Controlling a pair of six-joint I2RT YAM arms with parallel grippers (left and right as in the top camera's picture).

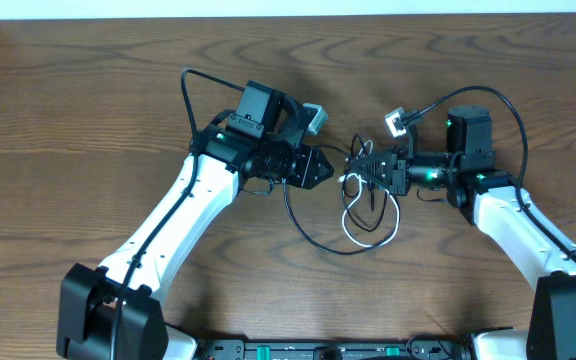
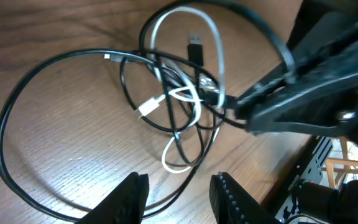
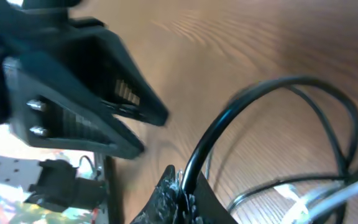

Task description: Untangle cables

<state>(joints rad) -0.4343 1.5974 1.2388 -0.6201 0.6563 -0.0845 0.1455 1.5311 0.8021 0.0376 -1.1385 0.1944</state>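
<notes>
Near the middle of the bench [image 1: 88, 110], the cables [image 1: 366, 198] hang knotted between the two arms, a little right of centre in the overhead frame. The left fingers [image 1: 318, 167] point in from the left and stop just short of the knot. In the left wrist view they stand apart at the bottom edge, released, with only bare wood and a stretch of black cord showing between them. The right fingers [image 1: 363, 172] reach in from the right and meet the top of the knot. In the right wrist view they are clenched at the bottom of the frame, pinching a black cable [image 3: 219, 124] that rises from their tips and arcs toward the upper right. Seen from the left wrist, the right fingers enter from the right edge and their tips bite into the knot where several black strands cross. A white cable [image 2: 146, 109] threads through the knot: it arches across the top of that frame, shows a white plug left of the crossing, and ends in a small loop at lower centre. A black plug [image 2: 194, 46] lies inside the white arch. One black loop [image 2: 8, 106] sweeps wide from the knot to the left side of the frame and curves back toward the bottom edge, clear of the wood. From overhead this loop and the white one hang below the knot, toward the lower centre.
</notes>
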